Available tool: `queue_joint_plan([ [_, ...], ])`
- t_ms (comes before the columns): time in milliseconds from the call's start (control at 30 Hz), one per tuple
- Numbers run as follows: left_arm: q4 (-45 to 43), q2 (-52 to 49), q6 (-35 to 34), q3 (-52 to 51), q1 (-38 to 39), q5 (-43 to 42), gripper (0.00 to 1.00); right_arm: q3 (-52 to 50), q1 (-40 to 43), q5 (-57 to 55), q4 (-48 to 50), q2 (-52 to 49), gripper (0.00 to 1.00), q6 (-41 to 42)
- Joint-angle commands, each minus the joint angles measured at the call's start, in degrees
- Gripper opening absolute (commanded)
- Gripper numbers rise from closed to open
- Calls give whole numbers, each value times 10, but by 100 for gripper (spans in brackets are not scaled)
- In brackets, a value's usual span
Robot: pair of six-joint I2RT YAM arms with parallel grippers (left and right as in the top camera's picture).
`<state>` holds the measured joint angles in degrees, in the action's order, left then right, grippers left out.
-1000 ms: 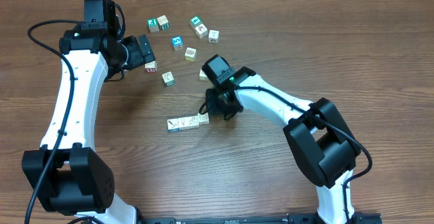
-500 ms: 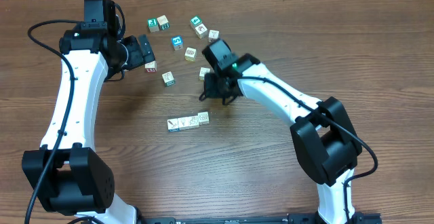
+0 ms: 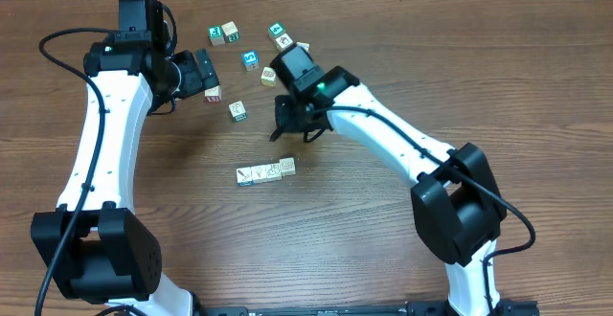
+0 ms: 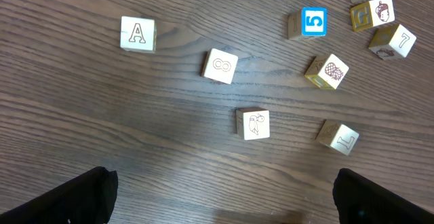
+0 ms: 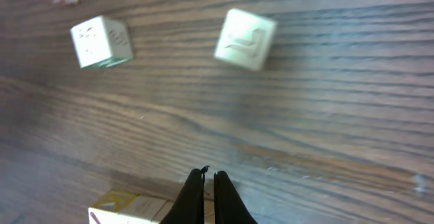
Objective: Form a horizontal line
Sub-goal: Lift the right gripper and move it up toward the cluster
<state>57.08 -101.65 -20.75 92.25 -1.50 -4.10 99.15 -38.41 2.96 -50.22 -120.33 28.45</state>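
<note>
your right gripper (image 5: 209, 183), black fingers pressed together on nothing, hangs just beside a yellow-edged pale wooden cube (image 5: 122, 209), your left gripper (image 4: 224, 197) stands spread wide and empty, and the horizontal line (image 3: 266, 172) of touching pale cubes lies near the right one.

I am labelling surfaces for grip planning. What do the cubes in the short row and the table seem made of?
The row of cubes: probably wood, pale, matt, printed faces; crisp edges, no shine. The table: wood or wood-look laminate, brown, low sheen; grain lines show, which one I cannot tell.
</note>
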Motion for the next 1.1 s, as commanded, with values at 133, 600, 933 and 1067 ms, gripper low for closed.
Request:
queue_joint_plan([
  [133,-1,1,4,8,0,0,100,5,-28,-43,2,-21,4,-4],
  [600,-1,1,4,8,0,0,100,2,-39,-44,2,-61,4,-4],
  [933,-1,1,4,8,0,0,100,2,-40,-42,5,-88,4,-4],
  [1067,-1,1,4,8,0,0,99,2,-40,-15,4,-88,4,-4],
])
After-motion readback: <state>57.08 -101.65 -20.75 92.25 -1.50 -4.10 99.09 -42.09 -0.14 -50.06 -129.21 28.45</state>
